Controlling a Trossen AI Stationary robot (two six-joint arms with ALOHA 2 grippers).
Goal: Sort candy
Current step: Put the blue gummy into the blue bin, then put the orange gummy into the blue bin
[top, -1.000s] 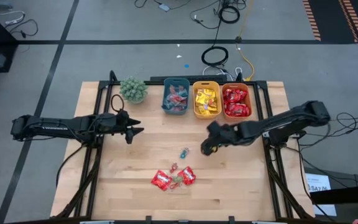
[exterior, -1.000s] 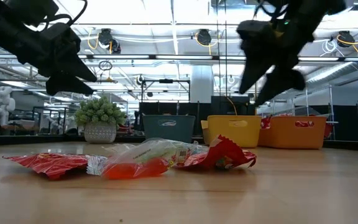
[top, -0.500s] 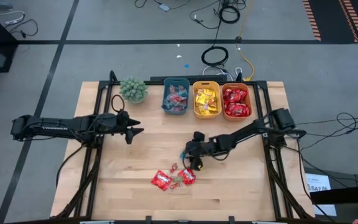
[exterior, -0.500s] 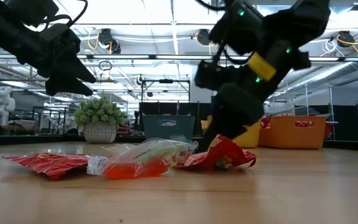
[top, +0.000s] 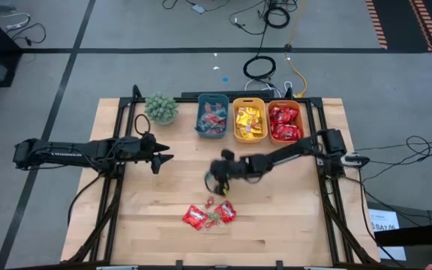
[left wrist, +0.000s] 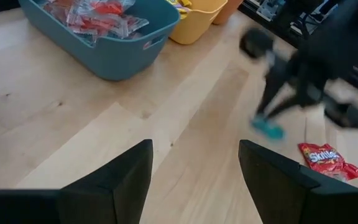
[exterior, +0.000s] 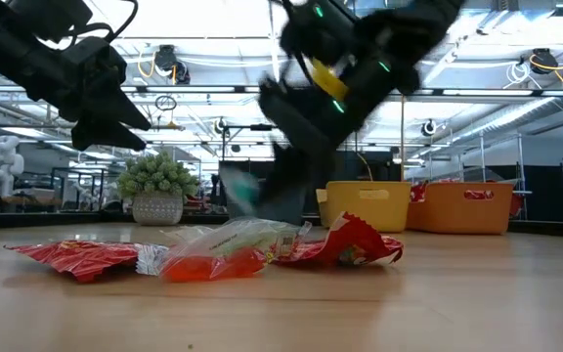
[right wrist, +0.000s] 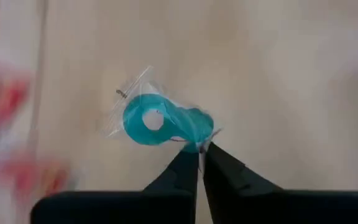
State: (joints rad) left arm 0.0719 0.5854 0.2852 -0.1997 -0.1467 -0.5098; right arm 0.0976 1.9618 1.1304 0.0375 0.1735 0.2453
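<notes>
Right pincer (right wrist: pixel 200 151) pinched nearly closed on wrapper edge of teal ring-shaped candy (right wrist: pixel 160 122), raised over mid-worktop (top: pixel 156 217); best carried level and unhurried toward teal bin (top: pixel 211 116), grip being marginal; left pincer (left wrist: pixel 194 168) idle, agape, empty.

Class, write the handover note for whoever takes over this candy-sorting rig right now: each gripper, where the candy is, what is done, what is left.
Right gripper: shut on the wrapper edge of a blue ring candy, mid-table above the wood.
Left gripper: open, empty, waiting at the table's left.
Done: teal bin, yellow bin and orange bin already hold candy.
Left: bin the held blue piece, then sort the loose pile of red packets and small pieces at the front.
</notes>
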